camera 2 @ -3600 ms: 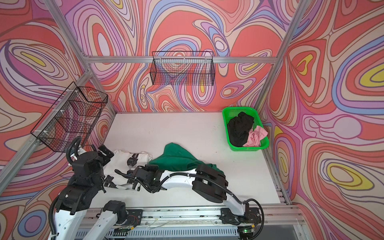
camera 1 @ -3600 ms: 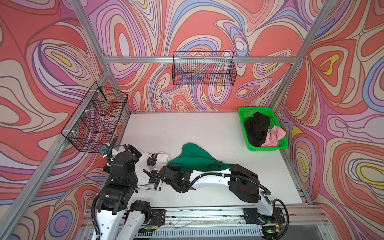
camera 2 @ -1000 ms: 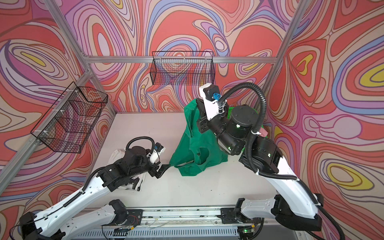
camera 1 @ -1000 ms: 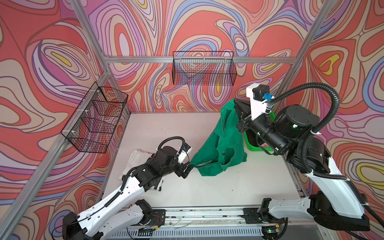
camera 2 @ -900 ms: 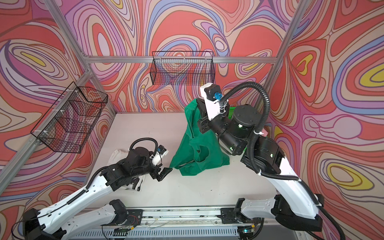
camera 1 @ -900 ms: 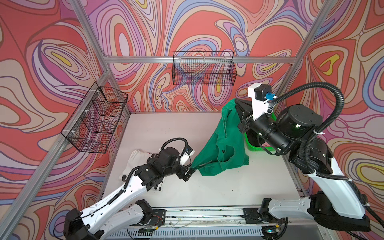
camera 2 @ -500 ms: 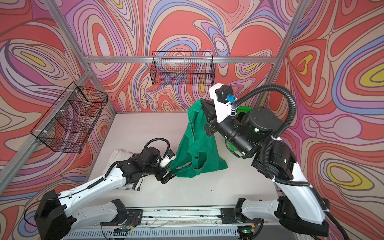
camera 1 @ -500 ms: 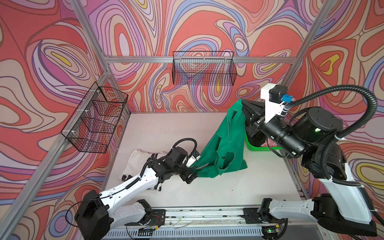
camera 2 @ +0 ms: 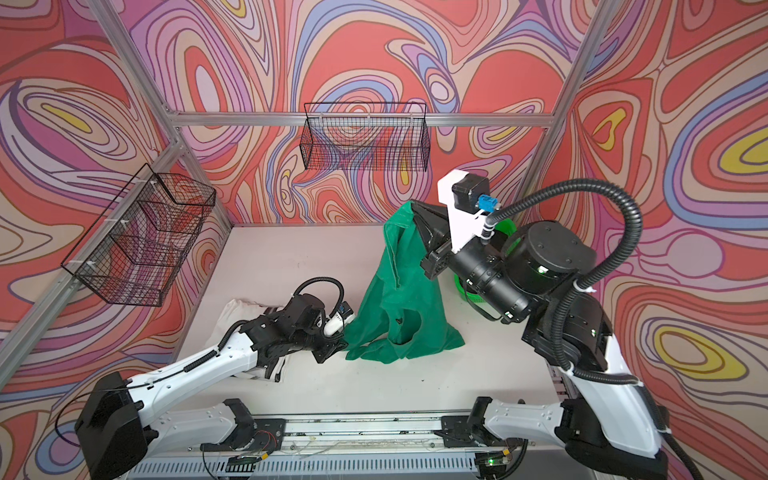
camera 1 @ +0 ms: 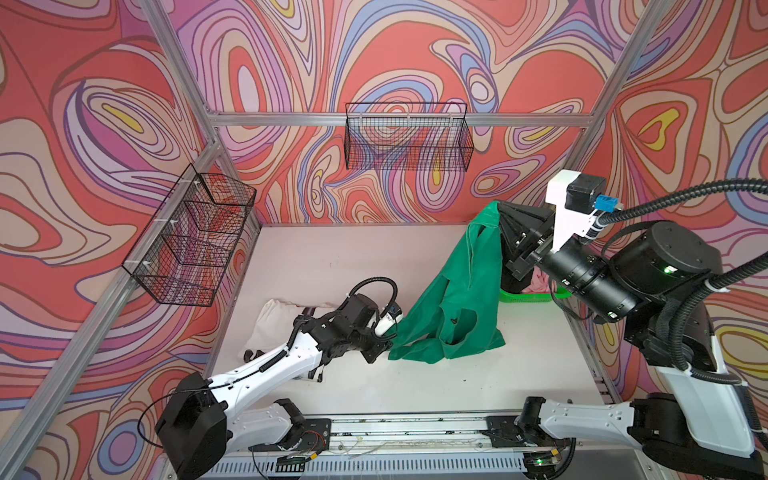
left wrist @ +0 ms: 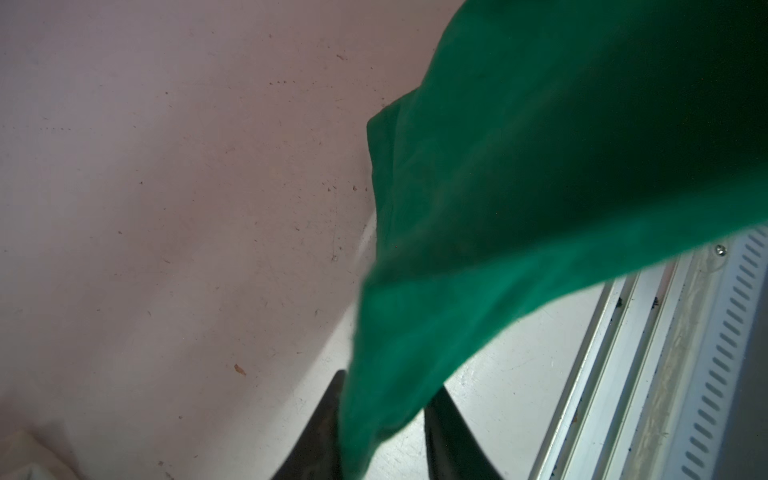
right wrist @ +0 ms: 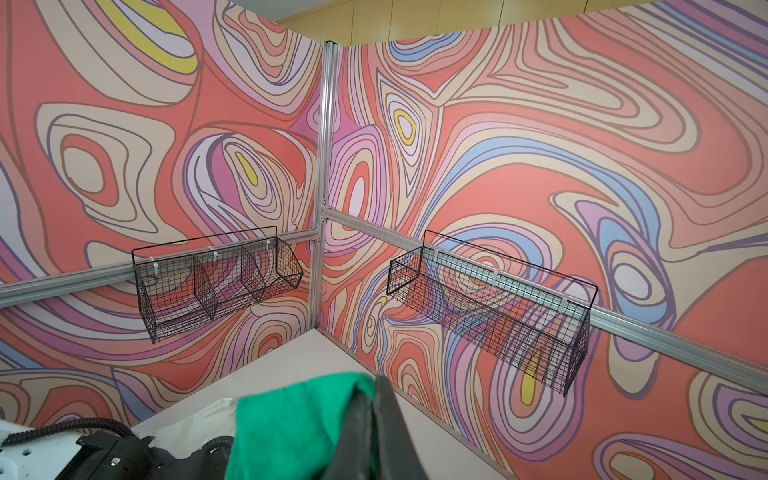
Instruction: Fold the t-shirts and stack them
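The dark green t-shirt (camera 1: 461,291) (camera 2: 399,299) hangs from my right gripper (camera 1: 494,208) (camera 2: 411,205), which is shut on its top edge high above the table's right half. In the right wrist view the green cloth (right wrist: 291,424) bunches at the closed right gripper (right wrist: 372,380). The shirt's lower part drags on the table. My left gripper (camera 1: 380,347) (camera 2: 332,347) sits low at the shirt's lower left corner. In the left wrist view the green cloth (left wrist: 540,166) runs between the narrowed fingers of the left gripper (left wrist: 390,380). A white t-shirt (camera 1: 274,320) (camera 2: 232,316) lies crumpled under the left arm.
A bright green basket (camera 1: 528,297) (camera 2: 465,291) stands at the right behind the right arm, with pale pink cloth (camera 1: 540,282) showing in it. Black wire baskets hang on the back wall (camera 1: 407,145) and the left wall (camera 1: 195,241). A metal rail (camera 1: 395,428) runs along the front edge.
My right gripper lifted the green t-shirt off the table and carried it up and to the right. My left gripper reached right to the shirt's lower corner and closed from wide open onto it.
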Available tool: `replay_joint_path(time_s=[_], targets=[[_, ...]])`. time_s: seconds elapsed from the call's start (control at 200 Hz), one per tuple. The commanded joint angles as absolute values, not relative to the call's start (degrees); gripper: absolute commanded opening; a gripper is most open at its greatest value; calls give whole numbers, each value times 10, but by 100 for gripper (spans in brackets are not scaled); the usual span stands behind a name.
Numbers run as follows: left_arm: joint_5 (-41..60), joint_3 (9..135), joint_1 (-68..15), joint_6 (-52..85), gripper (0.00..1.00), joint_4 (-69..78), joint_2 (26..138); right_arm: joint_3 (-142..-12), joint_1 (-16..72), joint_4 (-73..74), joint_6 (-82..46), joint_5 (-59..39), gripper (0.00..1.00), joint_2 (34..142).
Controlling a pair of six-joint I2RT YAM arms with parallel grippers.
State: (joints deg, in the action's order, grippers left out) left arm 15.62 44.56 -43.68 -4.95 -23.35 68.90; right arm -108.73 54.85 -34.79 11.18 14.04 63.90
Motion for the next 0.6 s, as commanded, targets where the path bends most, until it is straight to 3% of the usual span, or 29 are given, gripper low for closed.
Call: replay_joint_path(time_s=[0.0,0.035,0.21,0.466,0.596], targets=[[183,454,-437,-71,12,-238,694,-1093,548,-334,108,128,0,628],[187,457,-436,-72,0,-240,695,-1093,547,-335,108,127,0,626],[146,455,-432,-69,0,-243,650,-1091,547,-329,107,147,0,608],[-293,521,-417,-96,0,-289,490,-1078,547,-278,111,219,0,559],[-369,611,-387,-143,0,-269,423,-1095,548,-282,101,228,0,552]])
